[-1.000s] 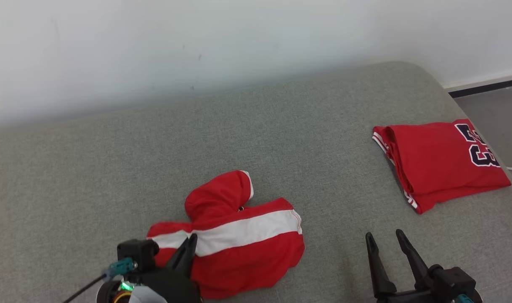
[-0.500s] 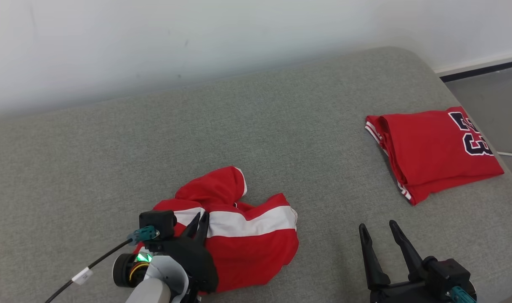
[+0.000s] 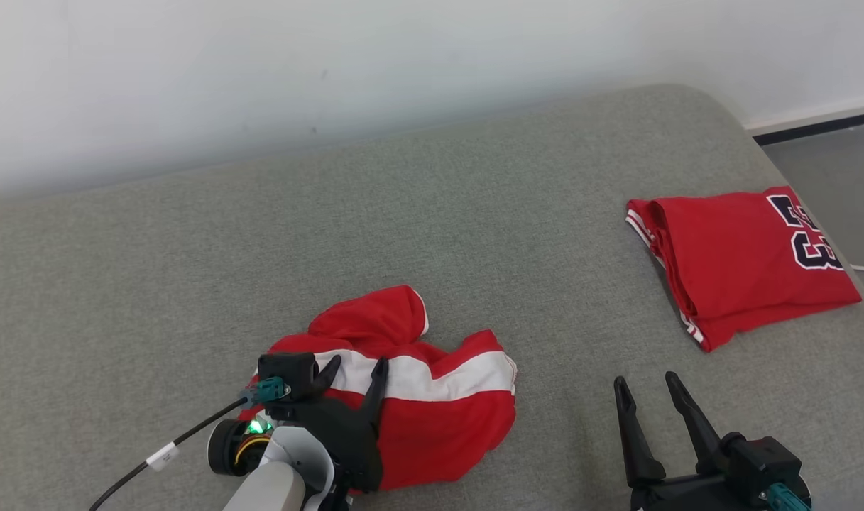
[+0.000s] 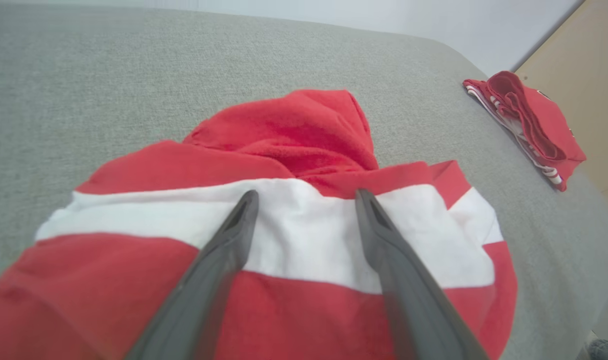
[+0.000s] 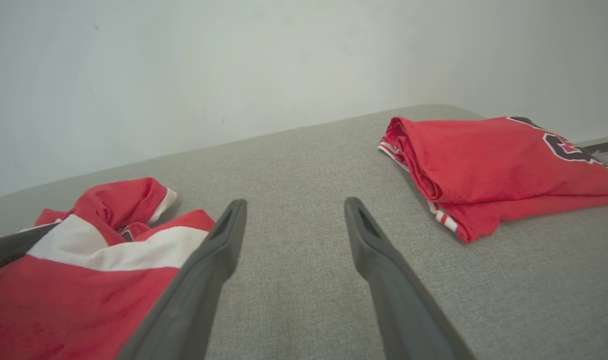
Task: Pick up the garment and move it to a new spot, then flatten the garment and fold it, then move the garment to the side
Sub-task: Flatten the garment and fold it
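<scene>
L gripper (image 3: 357, 363) just sprang apart: pinched shut a sec ago, now released, fingers spread over the white stripe (image 4: 304, 235). Big grey cushion (image 3: 190, 270) carries everything. Red-and-white garment (image 3: 432, 419) lies rumpled on it, near side, left of centre. Folded red jersey (image 3: 737, 262) sits far right, well apart. R gripper (image 3: 646, 380) open, holding nothing, btw the two.
</scene>
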`<state>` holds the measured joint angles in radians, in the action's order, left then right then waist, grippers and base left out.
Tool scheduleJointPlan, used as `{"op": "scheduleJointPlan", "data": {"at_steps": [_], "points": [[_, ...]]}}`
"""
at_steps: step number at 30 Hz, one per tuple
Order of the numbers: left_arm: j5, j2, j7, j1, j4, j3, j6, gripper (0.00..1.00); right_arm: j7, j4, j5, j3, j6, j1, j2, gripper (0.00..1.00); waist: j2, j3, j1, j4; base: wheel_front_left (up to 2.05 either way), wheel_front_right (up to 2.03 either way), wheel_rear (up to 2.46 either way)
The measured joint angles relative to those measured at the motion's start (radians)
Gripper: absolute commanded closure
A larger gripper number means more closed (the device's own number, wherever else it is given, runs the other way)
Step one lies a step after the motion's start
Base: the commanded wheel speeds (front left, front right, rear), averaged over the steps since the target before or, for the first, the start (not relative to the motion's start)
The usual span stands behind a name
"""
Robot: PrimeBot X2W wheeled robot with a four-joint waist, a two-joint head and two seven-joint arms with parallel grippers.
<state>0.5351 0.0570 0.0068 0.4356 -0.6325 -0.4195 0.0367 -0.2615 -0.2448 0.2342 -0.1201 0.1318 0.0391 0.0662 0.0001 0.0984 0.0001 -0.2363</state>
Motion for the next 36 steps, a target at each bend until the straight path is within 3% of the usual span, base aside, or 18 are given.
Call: {"op": "scheduleJointPlan", "data": {"at_steps": [9, 17, 24, 31, 36], "points": [[0.012, 0.046, 0.045, -0.047, 0.143, -0.006, 0.007, 0.0, 0.0, 0.001, -0.005, 0.007, 0.0, -0.019, 0.0, 0.0, 0.0, -0.023, -0.0001, 0.038, 0.0, 0.0, 0.0], [0.019, 0.136, 0.118, -0.068, 0.312, 0.049, -0.064, 0.0, 0.0, 0.003, -0.006, -0.005, 0.0, -0.017, -0.001, 0.0, 0.0, -0.022, -0.0001, 0.047, 0.0, 0.0, 0.0], [-0.007, 0.235, 0.209, -0.049, 0.259, 0.068, -0.103, 0.0, 0.0, 0.006, -0.005, -0.011, 0.0, -0.002, 0.005, 0.0, -0.0001, 0.003, -0.0001, 0.022, 0.0, 0.0, 0.0], [-0.012, 0.278, 0.329, 0.011, 0.219, 0.026, -0.053, 0.0, 0.0, 0.014, -0.004, -0.002, 0.0, 0.003, 0.008, 0.0, 0.0, 0.044, -0.0001, 0.0, 0.0, 0.0, 0.0], [-0.021, 0.309, 0.435, 0.04, 0.212, -0.005, -0.046, 0.0, 0.0, 0.02, -0.004, 0.002, 0.0, 0.004, 0.009, 0.0, 0.0, 0.064, 0.0, -0.005, 0.0, 0.0, 0.0]]}}
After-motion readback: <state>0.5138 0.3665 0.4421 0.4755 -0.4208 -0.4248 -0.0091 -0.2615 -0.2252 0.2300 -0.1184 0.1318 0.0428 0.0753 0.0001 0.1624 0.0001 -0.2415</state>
